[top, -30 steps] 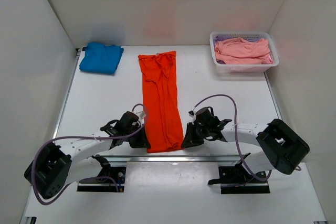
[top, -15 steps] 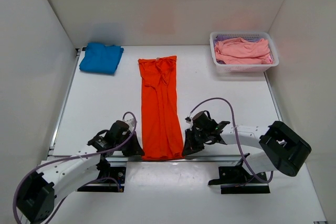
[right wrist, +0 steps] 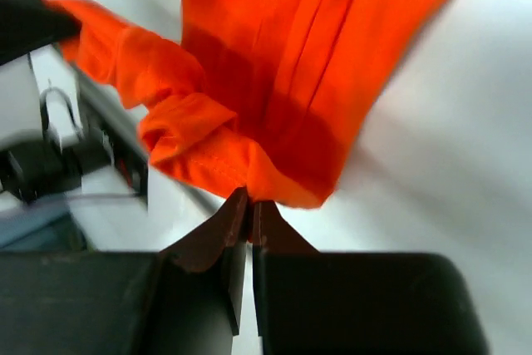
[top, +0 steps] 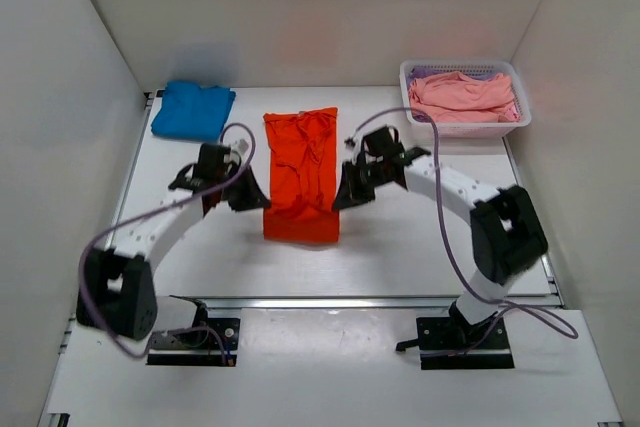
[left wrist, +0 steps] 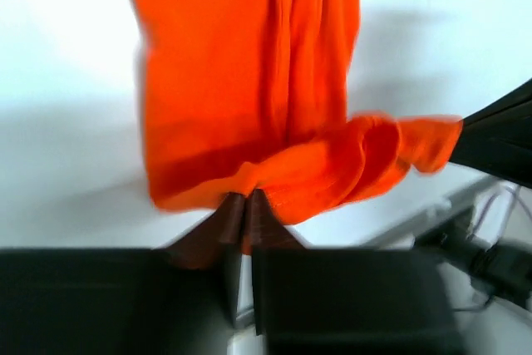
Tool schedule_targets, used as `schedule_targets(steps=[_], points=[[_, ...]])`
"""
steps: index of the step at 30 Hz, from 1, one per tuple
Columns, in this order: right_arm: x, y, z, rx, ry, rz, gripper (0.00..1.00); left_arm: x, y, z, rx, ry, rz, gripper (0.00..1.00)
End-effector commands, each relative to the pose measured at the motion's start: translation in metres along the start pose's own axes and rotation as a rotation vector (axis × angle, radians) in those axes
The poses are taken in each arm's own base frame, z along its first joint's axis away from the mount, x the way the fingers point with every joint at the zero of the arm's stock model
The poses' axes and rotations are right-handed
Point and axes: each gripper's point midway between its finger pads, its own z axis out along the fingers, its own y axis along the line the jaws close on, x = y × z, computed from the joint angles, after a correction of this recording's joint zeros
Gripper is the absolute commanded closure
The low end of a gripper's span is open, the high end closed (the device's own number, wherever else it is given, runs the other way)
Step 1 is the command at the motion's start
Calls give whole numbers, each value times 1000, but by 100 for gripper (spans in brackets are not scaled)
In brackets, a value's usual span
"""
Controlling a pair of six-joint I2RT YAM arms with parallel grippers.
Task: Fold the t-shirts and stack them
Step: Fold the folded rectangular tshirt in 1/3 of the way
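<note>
The orange t-shirt [top: 300,172] lies mid-table, its near third or so lifted and doubled back toward the middle. My left gripper [top: 258,199] is shut on the left corner of its hem, seen pinched between the left fingertips [left wrist: 247,202]. My right gripper [top: 342,197] is shut on the right hem corner [right wrist: 249,197]. The orange cloth [left wrist: 249,81] hangs away from both jaws and sags between them. A folded blue t-shirt [top: 192,110] lies at the far left. Crumpled pink t-shirts [top: 462,95] fill the basket.
The white lattice basket [top: 470,129] stands at the far right corner. White walls close the table on the left, back and right. The arm bases [top: 190,337] sit on the near edge rail.
Both grippers shut on the near hem corners, then carried the hem away from the near edge toward the back, folding the orange t-shirt to about two thirds of its length.
</note>
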Motion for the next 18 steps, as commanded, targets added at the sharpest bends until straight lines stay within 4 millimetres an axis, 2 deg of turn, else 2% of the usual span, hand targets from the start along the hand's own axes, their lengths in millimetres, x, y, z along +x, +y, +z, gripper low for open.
schedule_targets(steps=[1, 2, 3, 4, 5, 6, 8, 9, 10, 12, 13, 14, 15, 16, 17, 18], points=[[-65, -31, -6, 61, -44, -35, 98, -65, 5, 25, -10, -73, 84, 76], [-86, -37, -2, 75, -69, -38, 92, -72, 16, 41, -27, -57, 70, 70], [-113, -41, -9, 77, -129, -42, 79, -92, 11, 43, -17, -94, 74, 68], [-124, -56, -6, 90, -139, -15, 66, -109, 15, 52, -15, -107, 65, 58], [-138, -56, -5, 85, -173, -26, 59, -113, 17, 60, -19, -104, 62, 48], [-147, -62, -8, 97, -195, -26, 50, -122, 17, 61, -20, -122, 62, 48], [-148, -71, -10, 112, -206, -16, 43, -129, 24, 61, -24, -155, 52, 47], [-138, -75, -7, 112, -192, -4, 39, -127, 28, 61, -32, -155, 48, 47], [-132, -71, -8, 111, -191, -14, 39, -119, 33, 60, -35, -151, 39, 43], [-102, -80, 1, 111, -165, 11, 39, -100, 44, 59, -48, -136, 24, 38], [-94, -71, -1, 95, -169, -7, 39, -83, 48, 57, -49, -125, 12, 38], [-74, -71, 2, 91, -149, 8, 38, -67, 49, 54, -38, -113, 2, 37], [-59, -70, 5, 79, -145, 26, 36, -62, 46, 48, -36, -129, 10, 37], [-37, -75, 14, 79, -119, 36, 36, -42, 51, 52, -48, -109, 8, 36], [-31, -68, 13, 71, -130, 46, 36, -25, 50, 53, -46, -106, 4, 33], [-18, -68, 17, 56, -129, 71, 37, -27, 47, 49, -42, -150, 0, 29]])
